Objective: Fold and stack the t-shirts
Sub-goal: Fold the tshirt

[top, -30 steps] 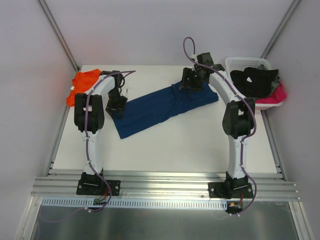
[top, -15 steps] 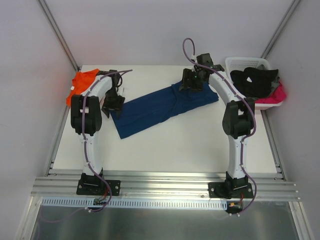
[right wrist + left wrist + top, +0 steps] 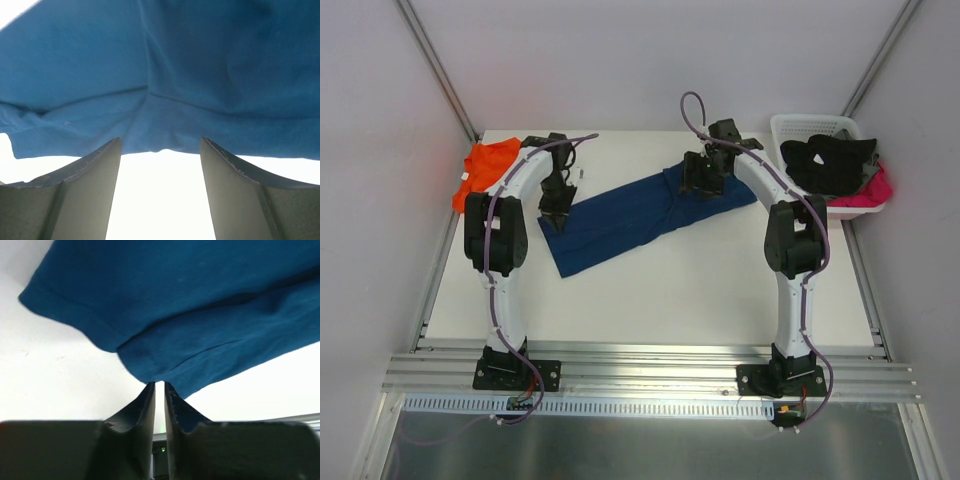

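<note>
Lying diagonally across the far half of the table point(image 3: 670, 290), the navy t-shirt point(image 3: 630, 215) is seen as a long folded band. Its near end is turned toward the left arm and its far end toward the right arm. The orange t-shirt point(image 3: 485, 172) is found bunched at the table's far left corner, apart from the navy one.

Left gripper point(image 3: 558, 203): set at the band's left end, pointing downward. In the wrist view its fingers point(image 3: 145, 402) are drawn almost together, with only a thin slit left between them. Their tips are met by the hemmed edge of the cloth (whether any fabric is actually pinched cannot be told).

Right gripper point(image 3: 705, 178): placed over the band's far right end. Its fingers point(image 3: 95, 175) are held wide apart, released, with bare white table showing between them. The cloth's edge is seen just beyond the tips, and a seam is noted running across the fabric.

A white basket point(image 3: 810, 125) is recorded beside the table's far right corner, with dark garments point(image 3: 830, 162) and a pink one point(image 3: 876, 190) piled in it.
</note>
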